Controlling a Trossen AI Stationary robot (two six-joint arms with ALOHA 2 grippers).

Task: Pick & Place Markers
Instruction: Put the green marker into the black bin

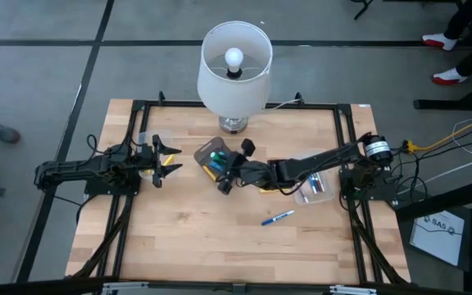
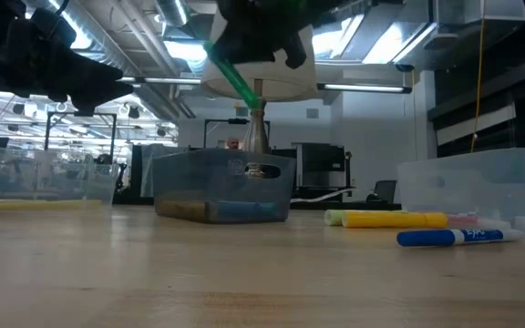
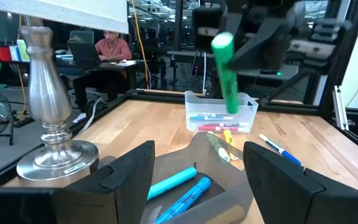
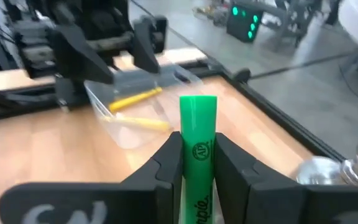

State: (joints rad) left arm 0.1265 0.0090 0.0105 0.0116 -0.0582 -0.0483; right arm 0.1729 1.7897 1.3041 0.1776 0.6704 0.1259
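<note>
My right gripper (image 1: pixel 229 174) reaches in from the right to the table's middle, shut on a green highlighter (image 4: pixel 197 118), one of the markers, above a grey bin (image 1: pixel 213 152). The bin holds a cyan marker (image 3: pixel 171 183) and a blue marker (image 3: pixel 188 198). The left wrist view shows the green highlighter (image 3: pixel 227 78) hanging over the bin. More markers lie in a clear bin (image 1: pixel 316 187) on the right. A blue marker (image 1: pixel 277 217) and a yellow one (image 2: pixel 395 219) lie on the bare wood. My left gripper (image 1: pixel 161 156) waits open at the left. My right gripper pinches the green highlighter's barrel (image 4: pixel 197 152) between its two fingers. The fingers come roughly level from the table's right side and lie across the highlighter. One end (image 4: pixel 197 102) sticks out past the fingers. The highlighter is lifted clear above the grey bin, tilted.
A lamp with a white shade (image 1: pixel 234 65) and a metal foot (image 3: pixel 48 130) stands at the far middle, close behind the grey bin. A clear tray (image 4: pixel 135 115) with yellow markers lies by my left gripper. A black frame (image 1: pixel 347 139) edges the table. Bare wood lies along the near side.
</note>
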